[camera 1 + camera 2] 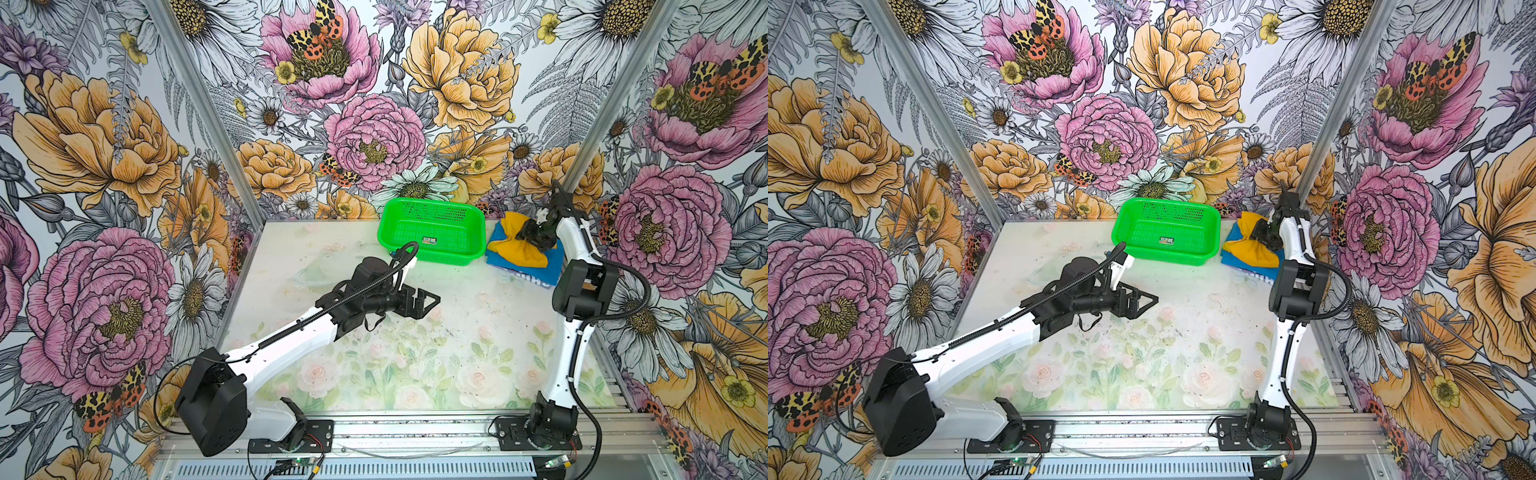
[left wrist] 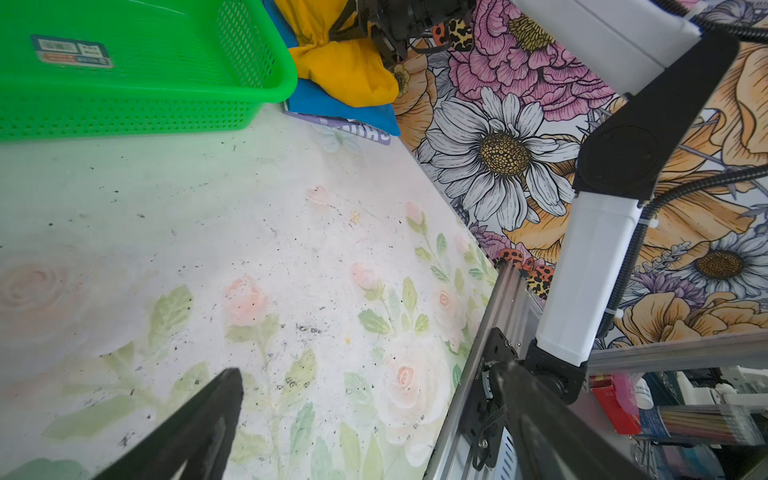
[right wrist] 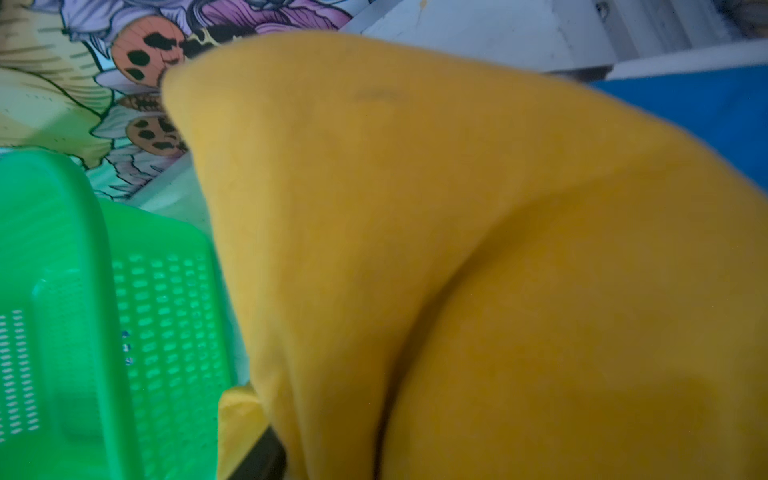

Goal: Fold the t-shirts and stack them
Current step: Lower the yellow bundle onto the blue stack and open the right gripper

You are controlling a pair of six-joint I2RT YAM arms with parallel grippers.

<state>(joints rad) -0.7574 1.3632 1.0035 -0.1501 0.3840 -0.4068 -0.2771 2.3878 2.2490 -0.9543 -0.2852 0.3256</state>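
T-shirts (image 1: pixel 517 253), table's (image 1: pixel 457 332) far right corner, beside the basket (image 1: pixel 436 258): yellow shirt (image 1: pixel 1250 251) bunched on blue shirt (image 2: pixel 345 108). My right gripper (image 1: pixel 527 239) meets the yellow; I cannot tell whether it grips. My left gripper (image 1: pixel 428 306) hangs wide, empty. Stacking, I judge; next, flatten the bunch.

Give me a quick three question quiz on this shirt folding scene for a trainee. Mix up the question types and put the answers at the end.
1. Fill in the blank: the left gripper, open above the table, holds ____.
2. True or false: the green basket has a shirt inside it.
3. The yellow t-shirt lies: A) in the basket, B) on the blue t-shirt, C) in the left gripper.
Key: 1 nothing; 2 false; 3 B.
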